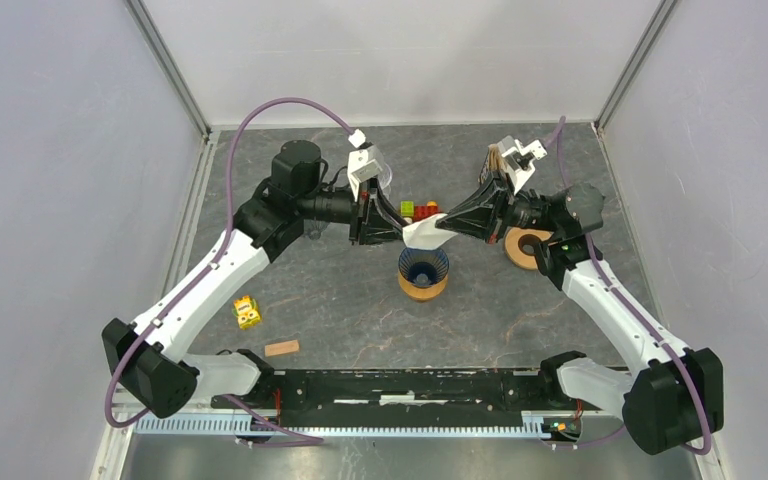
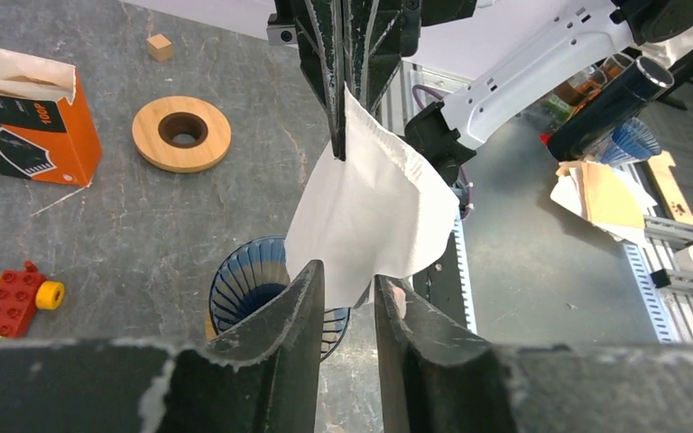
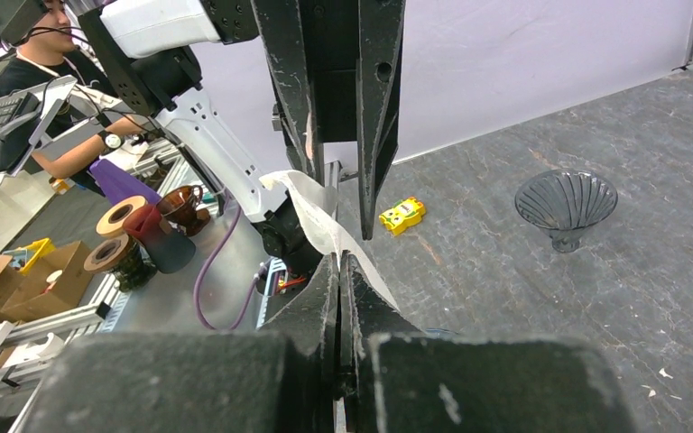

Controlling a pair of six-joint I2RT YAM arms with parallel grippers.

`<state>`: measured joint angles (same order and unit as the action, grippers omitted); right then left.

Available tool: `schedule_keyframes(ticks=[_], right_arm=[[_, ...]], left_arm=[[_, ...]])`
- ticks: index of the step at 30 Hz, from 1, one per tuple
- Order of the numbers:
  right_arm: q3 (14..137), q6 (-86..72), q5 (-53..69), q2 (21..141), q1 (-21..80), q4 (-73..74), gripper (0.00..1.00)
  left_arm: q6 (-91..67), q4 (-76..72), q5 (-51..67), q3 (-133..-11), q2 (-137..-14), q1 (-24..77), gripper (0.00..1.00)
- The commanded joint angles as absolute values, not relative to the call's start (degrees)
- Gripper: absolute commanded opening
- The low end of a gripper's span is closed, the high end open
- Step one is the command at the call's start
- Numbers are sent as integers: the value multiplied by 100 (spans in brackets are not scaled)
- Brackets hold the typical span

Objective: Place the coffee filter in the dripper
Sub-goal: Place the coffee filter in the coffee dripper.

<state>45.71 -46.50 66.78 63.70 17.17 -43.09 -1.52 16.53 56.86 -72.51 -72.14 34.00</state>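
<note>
The white paper coffee filter [image 1: 422, 235] hangs in the air high above the blue ribbed dripper [image 1: 423, 266], which stands on a wooden ring base [image 1: 423, 290]. My right gripper [image 1: 452, 222] is shut on the filter's upper edge; its fingers [image 3: 325, 289] pinch the paper [image 3: 320, 221]. My left gripper [image 1: 388, 226] is open. In the left wrist view its fingers [image 2: 298, 307] stand apart on either side of the filter's lower edge [image 2: 370, 207], over the dripper [image 2: 244, 280].
A spare wooden ring [image 1: 528, 247] lies right of the dripper and an orange filter box [image 2: 18, 126] behind it. Red and green toy bricks [image 1: 420, 211] sit behind the dripper. A yellow toy [image 1: 247, 312] and a wooden block [image 1: 282, 348] lie front left. A grey dripper [image 3: 566, 203] stands on the left.
</note>
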Motion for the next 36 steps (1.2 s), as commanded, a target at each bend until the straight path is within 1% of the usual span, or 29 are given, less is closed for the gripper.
schedule_keyframes(ticks=[1,8,10,12,19,23,27,30,32,33,34,36], right_arm=[[4544,-4744,6564,6302,1704,-4641,0],[4583,-4681,6710,6320,1651,-4463,0],[4584,-4580,6723,6311,1628,-4321,0],[4562,-4475,6735,6304,1618,-4196,0],[4588,-4100,6660,6297,1556,-3670,1],[4681,-3998,6627,6302,1551,-3501,11],[4720,-3988,6632,6311,1556,-3506,40],[4704,-3963,6675,6311,1556,-3507,50],[4703,-3929,6712,6296,1558,-3507,55],[4697,-3916,6711,6299,1552,-3502,55],[4693,-3919,6713,6302,1556,-3498,54],[4679,-3909,6722,6307,1556,-3503,45]], left_arm=[[-881,835,5786,-7083,-7225,3435,32],[-642,1019,5754,-7116,-7120,3376,18],[-452,1208,5723,-7177,-7078,3353,12],[-329,1348,5711,-7223,-7031,3331,3],[-300,1638,5722,-7305,-6936,3322,2],[-598,1542,5713,-7269,-6927,3323,2],[-919,1350,5686,-7214,-6935,3322,2],[-951,1374,5602,-7222,-6948,3322,2],[-998,1397,5582,-7241,-6947,3322,2],[-1035,1391,5580,-7249,-6952,3322,2],[-1080,1369,5600,-7243,-6953,3322,2],[-1178,1283,5624,-7210,-6953,3322,2]])
